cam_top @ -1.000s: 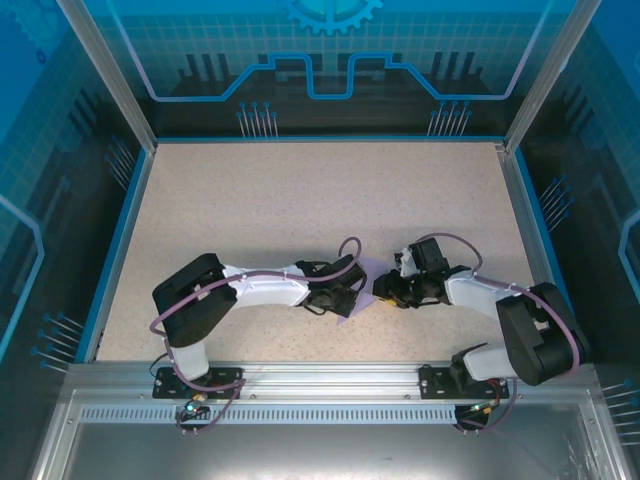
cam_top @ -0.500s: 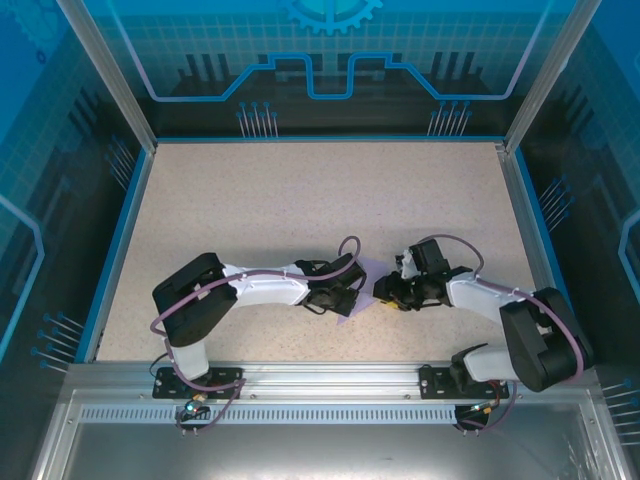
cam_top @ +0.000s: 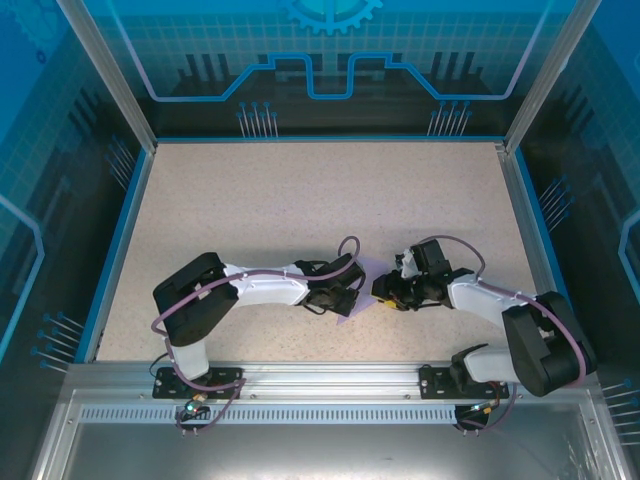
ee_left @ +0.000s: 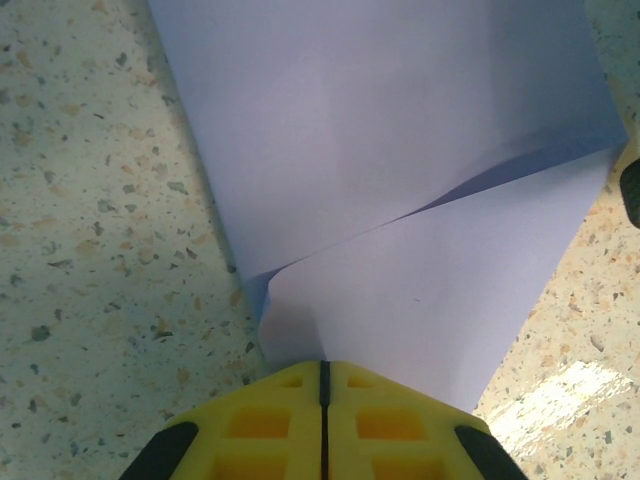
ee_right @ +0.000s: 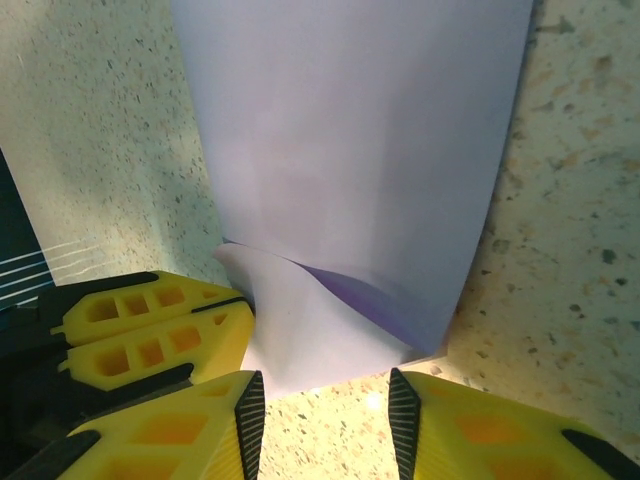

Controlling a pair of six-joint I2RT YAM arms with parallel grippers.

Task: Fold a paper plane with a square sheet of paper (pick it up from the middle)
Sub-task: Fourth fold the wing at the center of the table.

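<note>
Nudged in a touch (barely), the right tool (ee_right: 325, 400) stands spread at the edge of the paper (ee_left: 400, 130); the left tool (ee_left: 322, 375), pressed together, pinches its bent-up corner. It lies on the surface (ee_left: 90, 200) between the arms: one loose fold, most folding left.

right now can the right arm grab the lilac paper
Probably yes: the right end effector is open with an edge of the square sheet of paper at its gap, nothing between. The left end effector, shut on the sheet, sits aside.
</note>
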